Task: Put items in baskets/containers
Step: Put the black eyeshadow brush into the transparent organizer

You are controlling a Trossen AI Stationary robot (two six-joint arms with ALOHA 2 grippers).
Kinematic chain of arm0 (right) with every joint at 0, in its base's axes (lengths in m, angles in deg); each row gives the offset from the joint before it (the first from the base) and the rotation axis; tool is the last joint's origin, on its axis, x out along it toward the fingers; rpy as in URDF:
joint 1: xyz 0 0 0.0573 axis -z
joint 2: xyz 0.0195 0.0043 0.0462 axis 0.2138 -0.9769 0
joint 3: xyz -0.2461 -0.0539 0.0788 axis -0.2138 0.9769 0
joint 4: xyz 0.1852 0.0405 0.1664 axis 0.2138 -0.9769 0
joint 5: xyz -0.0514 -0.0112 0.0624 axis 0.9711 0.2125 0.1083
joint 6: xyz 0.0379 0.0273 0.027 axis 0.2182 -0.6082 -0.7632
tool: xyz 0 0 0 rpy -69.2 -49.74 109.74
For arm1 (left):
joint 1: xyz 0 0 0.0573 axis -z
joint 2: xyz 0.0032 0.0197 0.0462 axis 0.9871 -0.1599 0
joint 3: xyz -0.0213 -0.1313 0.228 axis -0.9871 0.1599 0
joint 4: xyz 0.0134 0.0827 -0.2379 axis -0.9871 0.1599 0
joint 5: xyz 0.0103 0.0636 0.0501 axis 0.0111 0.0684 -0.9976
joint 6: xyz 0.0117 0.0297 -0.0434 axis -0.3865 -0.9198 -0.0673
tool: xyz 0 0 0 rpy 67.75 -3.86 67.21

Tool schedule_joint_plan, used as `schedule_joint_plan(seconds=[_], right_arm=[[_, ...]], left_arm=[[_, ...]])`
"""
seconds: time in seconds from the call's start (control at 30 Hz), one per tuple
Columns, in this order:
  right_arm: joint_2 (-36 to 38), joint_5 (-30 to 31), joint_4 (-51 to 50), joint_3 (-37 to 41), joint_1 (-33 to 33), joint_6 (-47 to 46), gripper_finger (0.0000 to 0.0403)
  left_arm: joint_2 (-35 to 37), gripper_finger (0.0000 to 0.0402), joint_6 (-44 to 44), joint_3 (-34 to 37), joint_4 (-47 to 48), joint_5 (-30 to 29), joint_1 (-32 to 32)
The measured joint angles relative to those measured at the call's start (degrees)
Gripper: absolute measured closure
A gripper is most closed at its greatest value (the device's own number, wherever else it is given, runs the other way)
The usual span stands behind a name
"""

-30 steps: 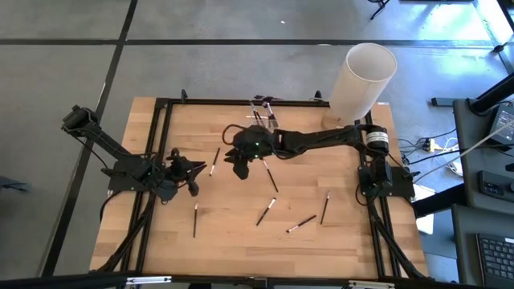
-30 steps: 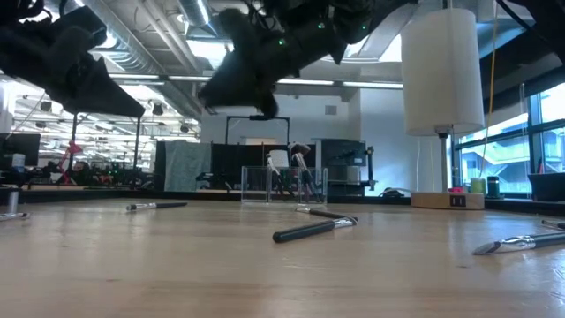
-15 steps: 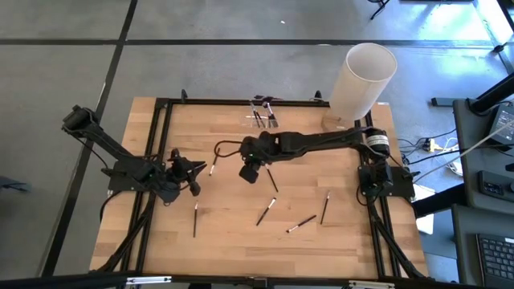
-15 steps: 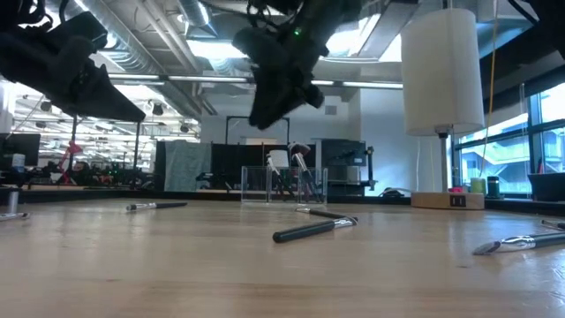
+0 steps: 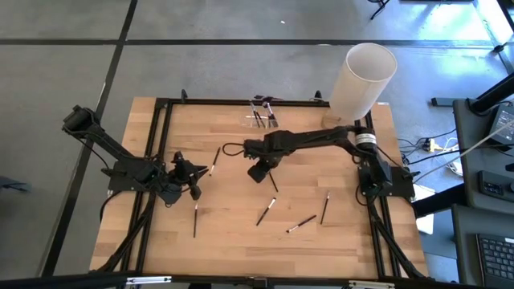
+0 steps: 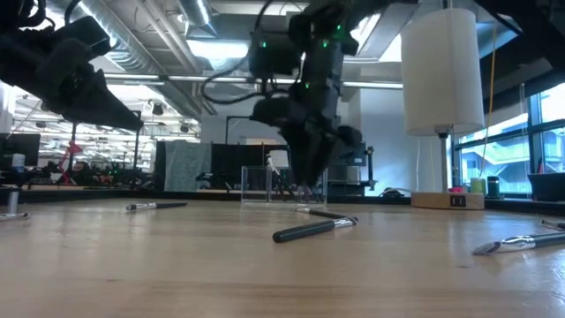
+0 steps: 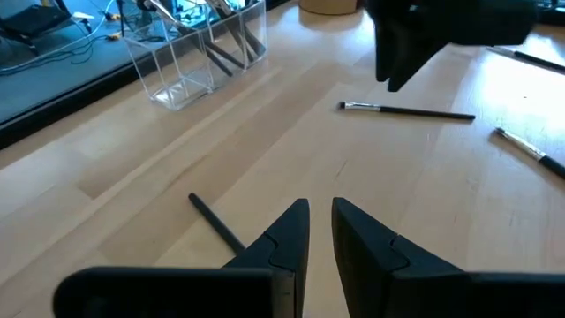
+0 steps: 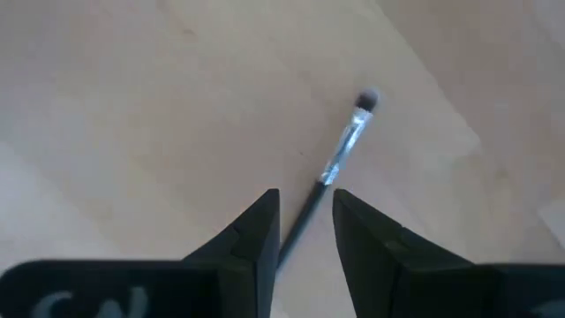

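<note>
Right claw (image 8: 302, 225), fingers apart, is hovering over a brush (image 8: 340, 163) on the tabletop (image 5: 241, 233); its handle is hiding between them. We are barely discerning the clear holder (image 7: 199, 53) near the far edge.

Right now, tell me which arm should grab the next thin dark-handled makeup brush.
Right. The right gripper hangs open directly over a dark-handled, silver-ferruled brush mid-table, fingers straddling its handle. The left gripper waits near the table's left side.

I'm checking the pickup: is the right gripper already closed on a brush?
No, the right gripper is open, its fingers either side of a brush lying on the table, not pinching it.
</note>
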Motion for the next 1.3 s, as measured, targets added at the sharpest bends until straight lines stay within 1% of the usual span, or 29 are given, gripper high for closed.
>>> schedule_joint_plan(seconds=[0.1,0.2,0.37,0.53,0.63,0.8,0.87,0.97,1.07,1.13,1.2,1.27,1.3], right_arm=[[-1.17,-2.49,0.92,-0.02,0.80,-0.24,0.0295],[-3.07,-3.40,1.95,-0.02,1.19,-0.26,0.0295],[-5.99,-2.89,-0.33,-0.20,1.25,-0.35,0.0295],[-7.23,-1.21,-1.48,-0.39,0.47,0.72,0.0296],[-7.30,-0.99,-1.05,-0.29,-0.16,1.61,0.0315],[-7.41,-0.93,-0.80,-0.17,-0.36,2.52,0.0384],[-7.43,-0.92,-0.62,-0.17,-0.39,2.65,0.0390],[-7.52,-0.97,-0.76,-0.60,-0.39,2.78,0.0382],[-7.39,-0.65,-1.59,-2.84,-0.37,4.12,0.0385],[-7.87,-0.44,1.02,-6.27,-0.02,5.36,0.0392],[-7.84,-0.16,0.85,-10.36,0.57,6.97,0.0397],[-7.49,2.87,4.16,-14.88,1.45,9.58,0.0397],[-7.46,5.51,5.41,-16.98,2.03,11.10,0.0397]], left_arm=[[0.00,0.0354,-0.36,0.00,0.06,0.11,0.00],[0.02,0.0354,-0.92,0.00,0.22,0.61,0.00],[0.02,0.0354,-0.96,0.00,0.44,0.64,0.00],[0.02,0.0354,-0.96,0.00,0.44,0.05,0.00],[0.04,0.0354,-0.96,0.00,0.42,-0.37,0.00],[0.04,0.0354,-0.96,0.00,0.29,-0.37,0.00],[0.04,0.0354,-0.94,0.00,0.25,-0.26,0.00],[0.04,0.0354,-0.94,0.00,0.24,0.24,0.00],[0.04,0.0354,-0.94,0.00,0.24,0.35,0.00],[0.04,0.0354,-0.94,0.00,0.24,0.37,0.00],[0.04,0.0354,-0.94,0.00,0.24,0.17,0.00],[0.04,0.0354,-0.94,0.00,0.24,0.04,0.00],[0.04,0.0354,-0.92,0.00,0.18,0.02,0.00]])
